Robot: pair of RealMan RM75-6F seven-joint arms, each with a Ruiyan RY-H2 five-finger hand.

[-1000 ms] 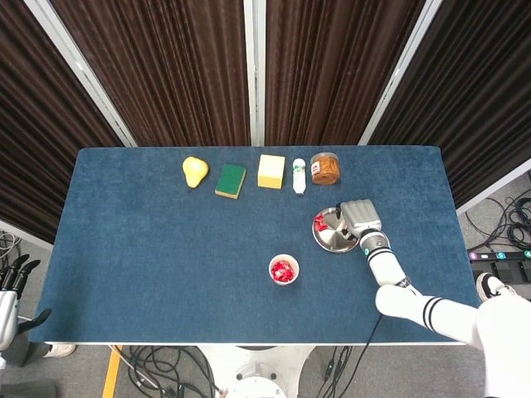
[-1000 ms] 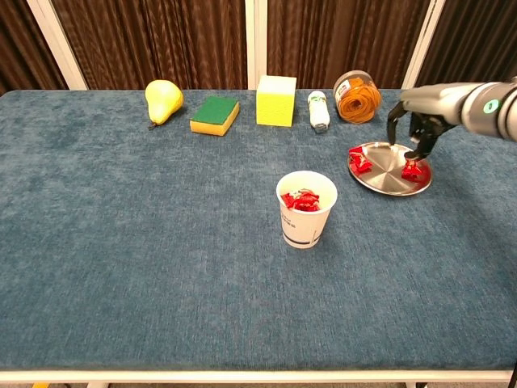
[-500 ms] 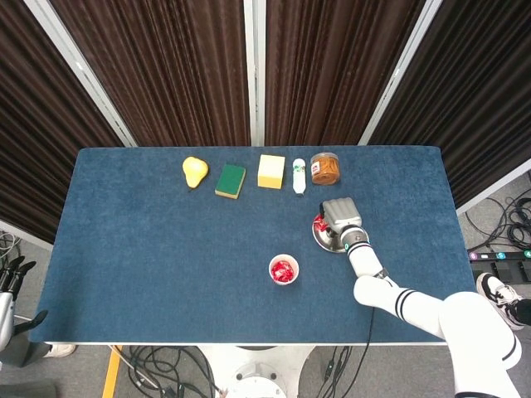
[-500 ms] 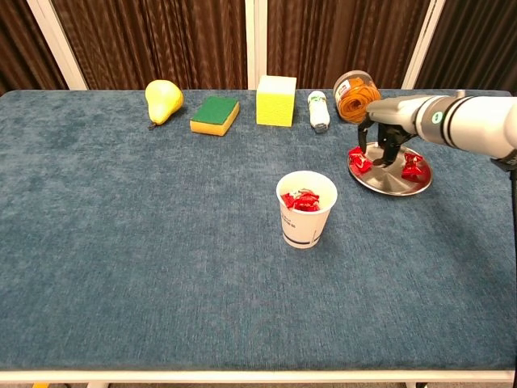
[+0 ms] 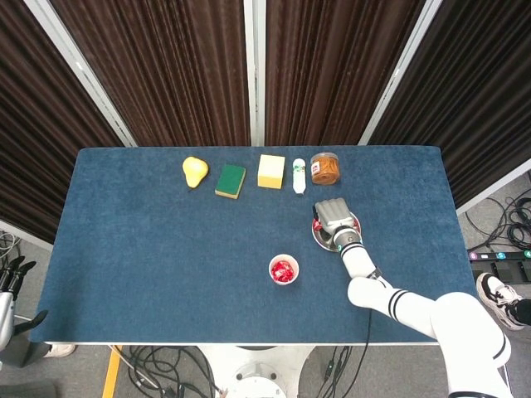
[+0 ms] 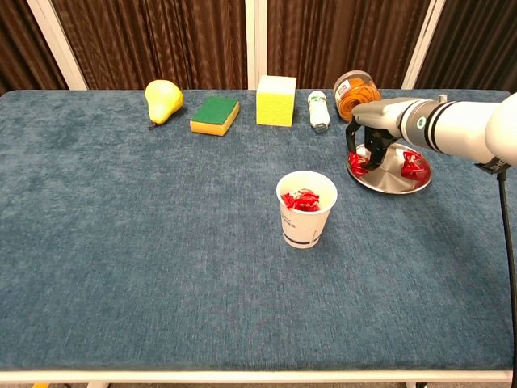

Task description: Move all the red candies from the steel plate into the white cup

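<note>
Two red candies remain on the steel plate (image 6: 392,181): one red candy at the left rim (image 6: 358,164) and one red candy at the right side (image 6: 411,165); more red candies (image 6: 304,200) already lie in the white cup (image 6: 306,209), which stands on the tabletop (image 6: 161,242) to the left of the plate and nearer the front edge. The right robot hand (image 6: 367,142) has shifted leftward across the plate over the last second, from the right-side candy to the left-rim candy. Its fingers (image 6: 373,153) now point down around the left-rim candy, touching or just beside it; whether the candy is actually gripped cannot be determined from either view. In the head view the right robot hand (image 5: 331,217) covers the left half of the plate, where half a second ago it sat slightly further right. The plate, cup and candies have not moved. The left robot hand (image 5: 10,278) hangs beyond the left tabletop edge, fingers apart and holding nothing, position unchanged. Along the far edge stand a yellow pear (image 6: 163,99), a green sponge (image 6: 215,113), a yellow block (image 6: 275,100), a small white bottle (image 6: 318,110) and a clear jar (image 6: 355,95), all unchanged
</note>
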